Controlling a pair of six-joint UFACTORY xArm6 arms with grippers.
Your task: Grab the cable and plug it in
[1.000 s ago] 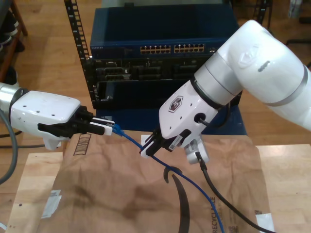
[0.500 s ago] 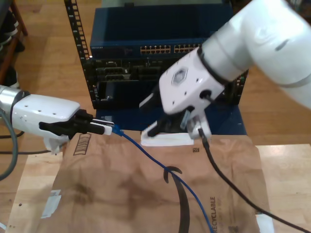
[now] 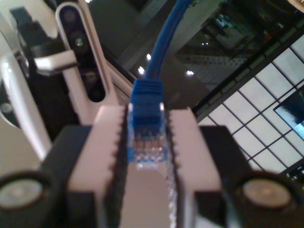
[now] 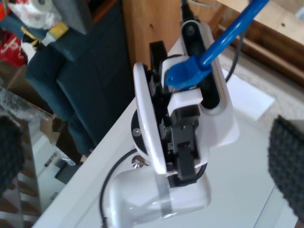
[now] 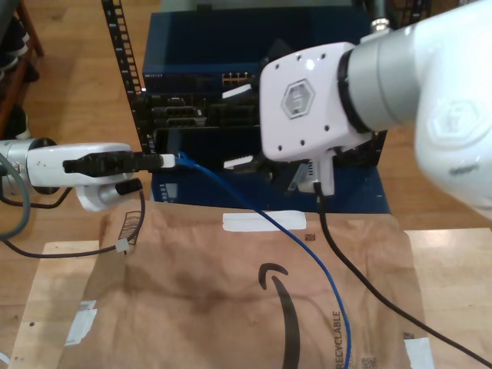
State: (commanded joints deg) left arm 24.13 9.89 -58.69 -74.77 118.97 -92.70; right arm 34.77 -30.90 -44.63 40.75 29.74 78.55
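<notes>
My first tool (image 3: 146, 142) is pinching the cable (image 5: 254, 211) at its clear plug (image 3: 145, 147), level with the rack (image 5: 200, 115) at the exterior view's left. My second tool (image 5: 254, 154) is hanging open, holding nothing. Grabbing looks done; plugging into a port is not yet done.

The thin bright-blue cable (image 5: 254, 211) hung slack over brown paper; its clear plastic plug (image 3: 145, 142) was pinched.
</notes>
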